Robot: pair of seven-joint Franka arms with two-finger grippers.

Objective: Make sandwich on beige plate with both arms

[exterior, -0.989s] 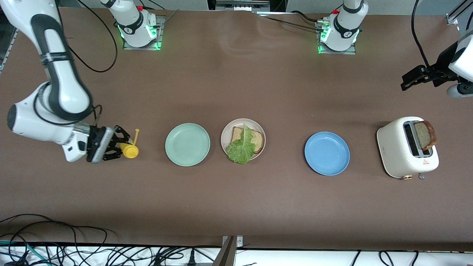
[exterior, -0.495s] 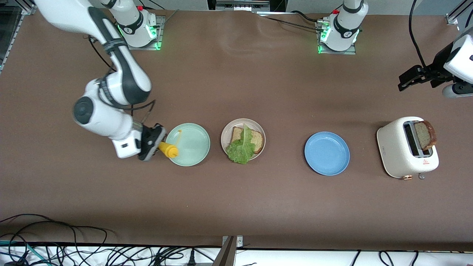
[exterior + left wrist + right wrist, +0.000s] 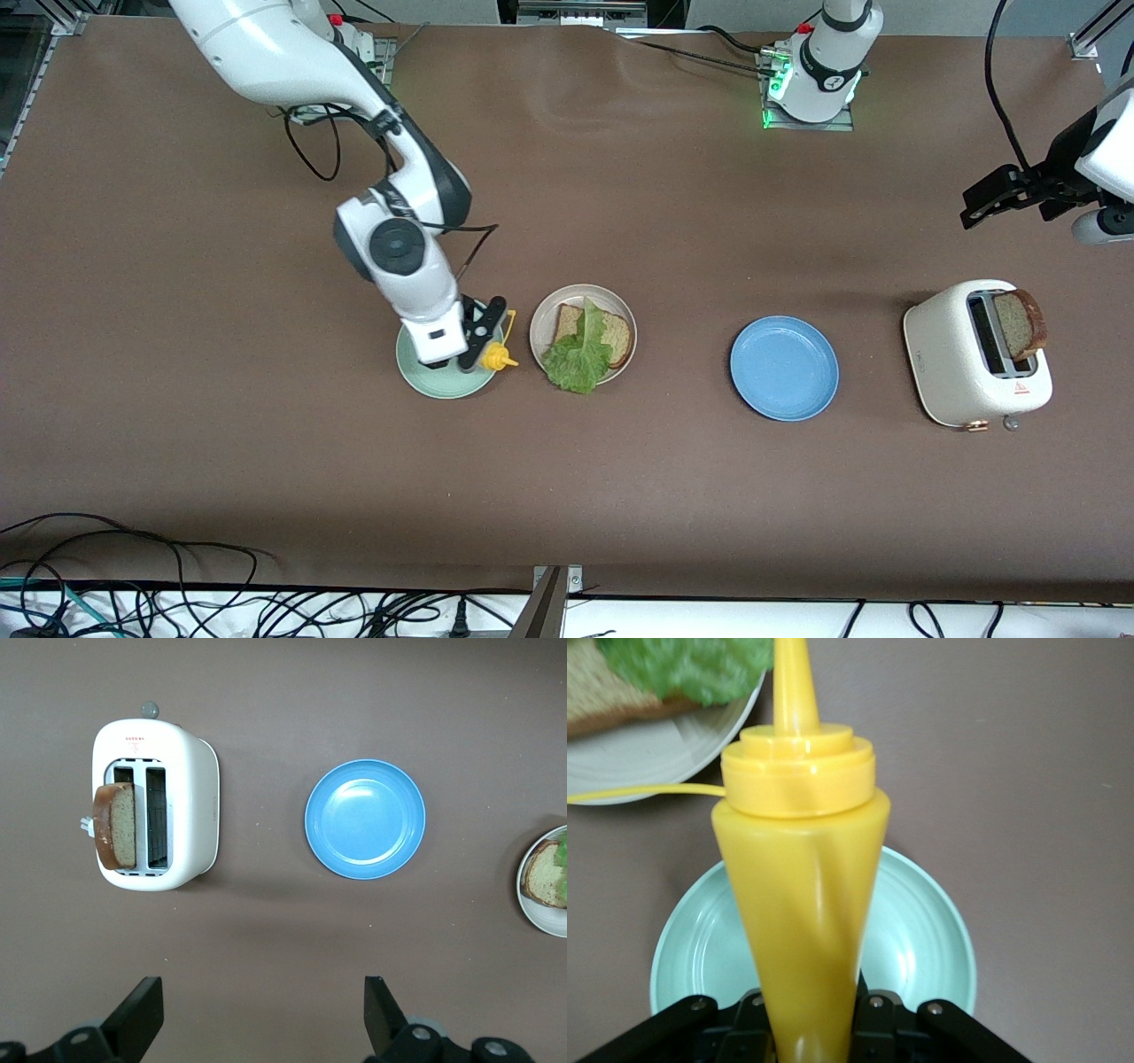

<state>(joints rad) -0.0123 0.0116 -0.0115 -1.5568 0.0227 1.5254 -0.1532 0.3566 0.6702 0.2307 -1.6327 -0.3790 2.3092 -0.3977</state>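
Observation:
The beige plate holds one brown bread slice with a green lettuce leaf on top. My right gripper is shut on a yellow squeeze bottle and holds it over the edge of the mint green plate, nozzle toward the beige plate. In the right wrist view the bottle fills the middle, with the beige plate ahead. A second bread slice stands in the white toaster. My left gripper is open and waits over bare table at the left arm's end.
A blue plate lies between the beige plate and the toaster; it also shows in the left wrist view, as does the toaster. Cables hang along the table edge nearest the front camera.
My right arm has carried the yellow bottle from the right arm's end of the table, across the mint green plate, up to beside the beige plate. The left arm has barely shifted.

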